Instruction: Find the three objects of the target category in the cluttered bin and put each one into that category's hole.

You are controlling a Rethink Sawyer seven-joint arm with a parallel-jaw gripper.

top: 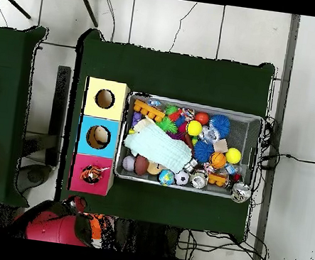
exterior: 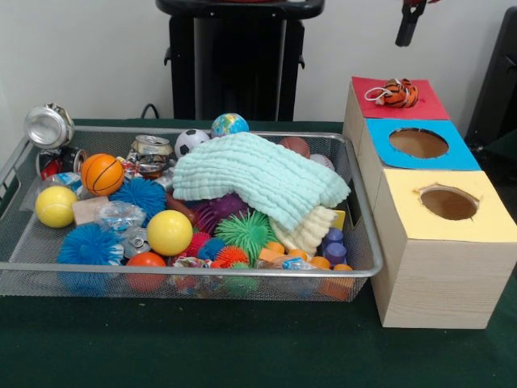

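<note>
Gripper [exterior: 409, 24] hangs high above the red box top, only its dark tip in the front view; jaws' state cannot be told, nothing seen held. Wire bin [exterior: 359, 242] on green worktop [exterior: 242, 347] is full: mint cloth [exterior: 258, 182] draped over spiky balls, yellow ball [exterior: 169, 232], basketball [exterior: 102, 174], crushed cans. Striped tiger toy [exterior: 397, 94] sits on the red top [exterior: 404, 105]; blue hole [exterior: 418, 143] and yellow hole [exterior: 448, 203] lie beside it.

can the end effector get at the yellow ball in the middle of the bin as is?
Probably yes. The yellow ball lies on top of the clutter with nothing over it; the mint cloth lies beside it, and the end effector is raised well clear.
</note>
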